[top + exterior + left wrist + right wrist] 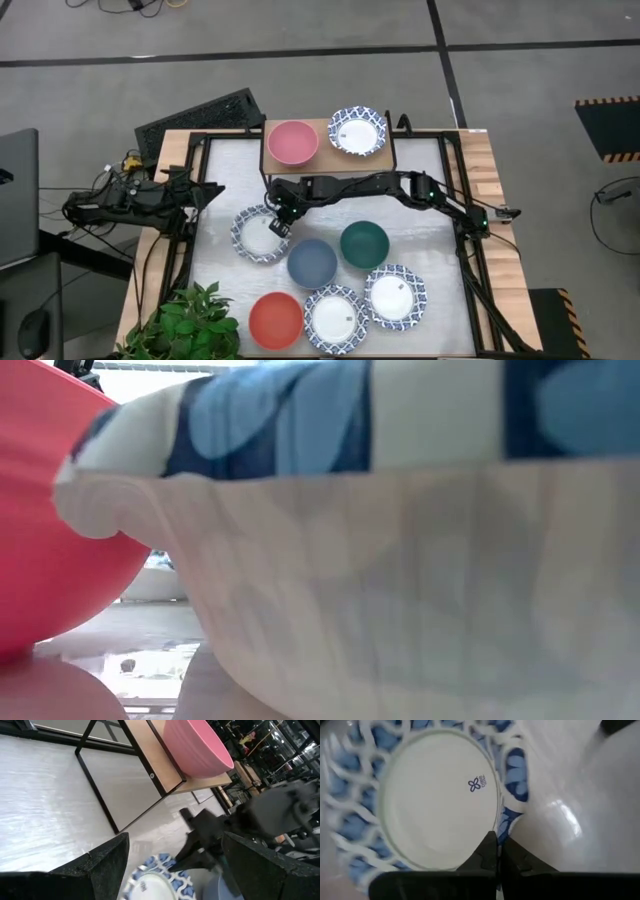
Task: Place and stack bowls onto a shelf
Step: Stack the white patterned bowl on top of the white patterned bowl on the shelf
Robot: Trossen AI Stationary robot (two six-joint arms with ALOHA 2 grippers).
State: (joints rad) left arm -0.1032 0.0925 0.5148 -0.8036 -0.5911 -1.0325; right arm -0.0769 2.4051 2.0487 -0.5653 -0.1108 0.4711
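High view shows you the left arm parked off the table's 9 o'clock edge, its gripper [205, 190] just at the table's border; in the left wrist view its two dark fingers [107, 865] stand wide apart with nothing between them. Next, at about 8 o'clock from the table's centre, lies a blue-patterned white bowl [260, 233], empty. The right gripper [279, 222] sits over that bowl's rim at its 1 o'clock side; in the right wrist view the fingers are pinched together on the patterned rim [512, 795].

At 6 o'clock you have the red bowl [275, 320], then a second patterned bowl [335, 318] touching it, and a third patterned bowl [396, 296] just beside that. The blue bowl [312, 262] and the dark green bowl [364, 244] sit near the centre, close together. All look empty.

At 12 o'clock stands the shelf [325, 160], carrying the pink bowl [292, 142] on its left half and a fourth patterned bowl [357, 130] on its right half, side by side, not stacked.

A potted plant [185, 325] fills the 7 o'clock corner.
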